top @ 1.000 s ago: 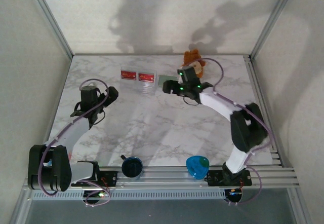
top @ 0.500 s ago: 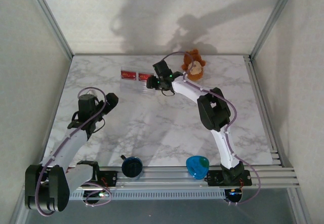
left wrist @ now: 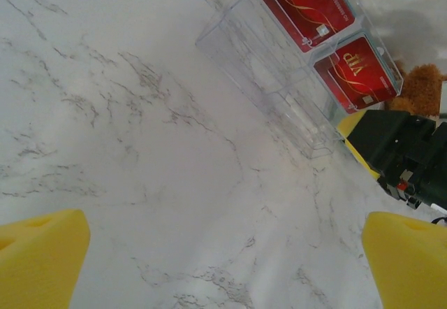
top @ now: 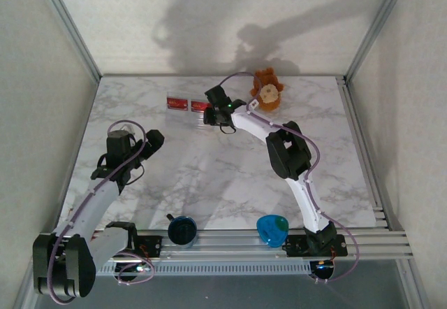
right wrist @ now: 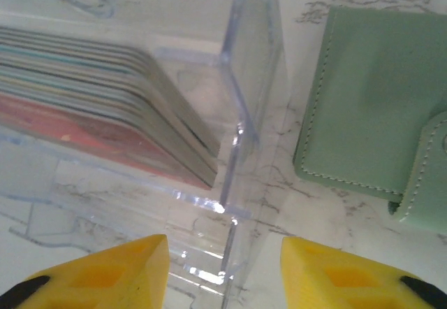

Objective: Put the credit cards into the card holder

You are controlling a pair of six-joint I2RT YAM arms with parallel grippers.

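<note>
Two red credit cards (left wrist: 304, 5) (left wrist: 357, 71) with gold "VIP" lettering stand in the slots of a clear plastic display stand (left wrist: 279, 85); from above the cards (top: 176, 103) (top: 199, 105) sit at the far middle of the table. The grey-green card holder (right wrist: 370, 99) lies shut on the marble just right of the stand. My right gripper (right wrist: 223, 274) is open, low over the stand's right wall (right wrist: 248, 78), beside a stack of cards (right wrist: 105, 106). My left gripper (left wrist: 223, 267) is open over bare marble, short of the stand, holding nothing.
A brown teddy (top: 267, 92) sits at the far edge behind the right arm. A dark blue round object (top: 183, 228) and a bright blue one (top: 271, 228) rest by the near rail. Metal frame posts and walls enclose the table (top: 209, 176).
The right arm has swung left from beside the teddy to the clear stand and wallet, and is still moving. The left arm has shifted slightly toward the near left.
</note>
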